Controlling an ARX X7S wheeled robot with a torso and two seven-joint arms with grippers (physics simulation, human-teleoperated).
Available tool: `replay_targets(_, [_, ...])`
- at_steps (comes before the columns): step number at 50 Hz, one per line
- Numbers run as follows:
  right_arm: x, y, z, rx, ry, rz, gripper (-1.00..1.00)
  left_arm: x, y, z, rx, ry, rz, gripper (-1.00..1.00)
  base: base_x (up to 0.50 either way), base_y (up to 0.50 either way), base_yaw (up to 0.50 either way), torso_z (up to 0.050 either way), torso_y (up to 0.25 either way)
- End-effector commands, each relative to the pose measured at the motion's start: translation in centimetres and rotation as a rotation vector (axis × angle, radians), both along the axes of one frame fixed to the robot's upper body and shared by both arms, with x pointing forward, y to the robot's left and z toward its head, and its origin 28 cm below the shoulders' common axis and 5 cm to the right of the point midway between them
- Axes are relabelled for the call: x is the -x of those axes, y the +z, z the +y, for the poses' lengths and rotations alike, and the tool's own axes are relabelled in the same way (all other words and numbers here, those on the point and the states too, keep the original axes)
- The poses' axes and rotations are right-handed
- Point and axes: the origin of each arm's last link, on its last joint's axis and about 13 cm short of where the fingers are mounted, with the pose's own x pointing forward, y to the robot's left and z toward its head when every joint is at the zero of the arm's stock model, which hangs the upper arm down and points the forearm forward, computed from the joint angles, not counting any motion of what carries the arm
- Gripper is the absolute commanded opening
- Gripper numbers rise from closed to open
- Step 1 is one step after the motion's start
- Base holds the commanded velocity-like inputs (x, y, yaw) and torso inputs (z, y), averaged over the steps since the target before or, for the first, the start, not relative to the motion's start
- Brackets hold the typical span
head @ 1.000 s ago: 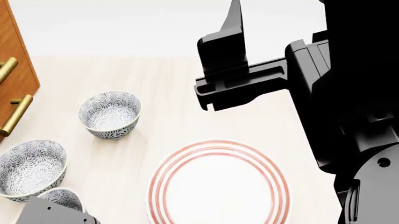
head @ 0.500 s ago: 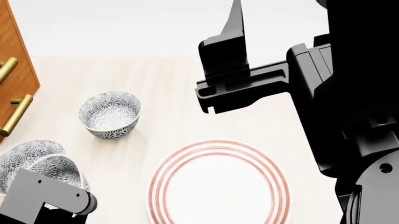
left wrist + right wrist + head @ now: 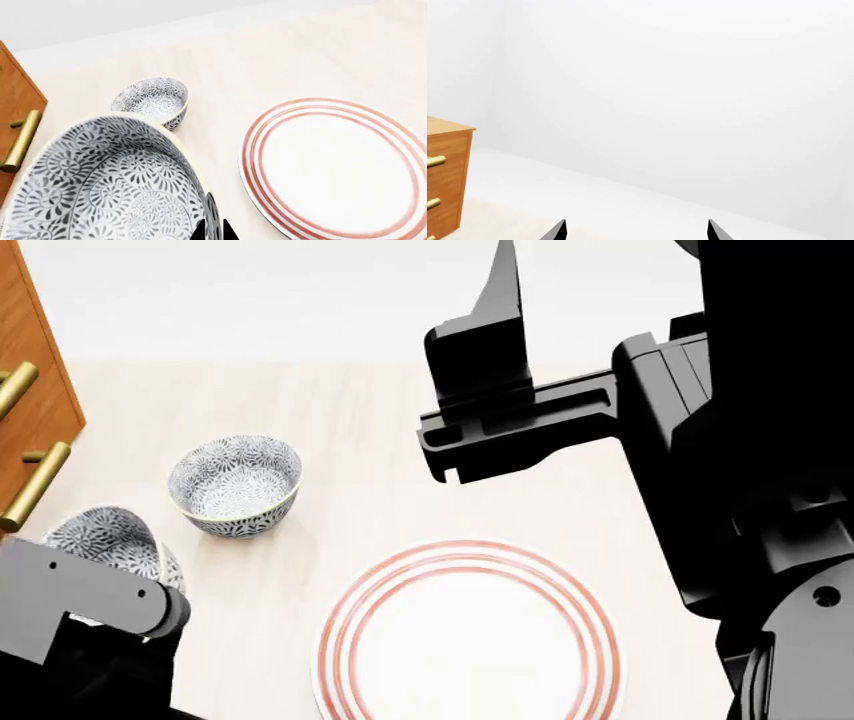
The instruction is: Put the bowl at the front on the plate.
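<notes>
Two dark fingertips of the left claw [image 3: 213, 231] stand close together, pinching the rim of the bowl [image 3: 107, 185], which fills the left wrist view close up, lifted and tilted. In the head view the left arm comes up from the bench's near left corner and the bowl [image 3: 110, 538] peeks out above its grey wrist housing. Just beyond it, a second patterned bowl [image 3: 235, 485] stands upright on the bench [image 3: 360, 420], apart from the held one. Toward the near edge, the plate [image 3: 470, 632] lies flat and bare. High over the bench, the right claw [image 3: 636, 231] is raised with its tips spread wide, facing a white wall and a wooden cabinet [image 3: 444, 177] at the left edge
</notes>
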Motion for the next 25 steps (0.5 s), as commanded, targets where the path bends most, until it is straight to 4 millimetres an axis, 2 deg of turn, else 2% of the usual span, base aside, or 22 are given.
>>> replay_targets(1, [0.0,0.0,0.0,0.0,0.002,-0.001,1.0,-0.1,1.3,0.1,0.002,0.028,-0.09,-1.0,0.0,0.0,0.0,0.0,0.0])
replay_targets(25, [0.0,-0.3,0.0,0.005,-0.005,0.006,1.0,0.0,2.4,0.0,0.027,0.065,-0.26,-1.0,0.0,0.0,0.0,0.0,0.0])
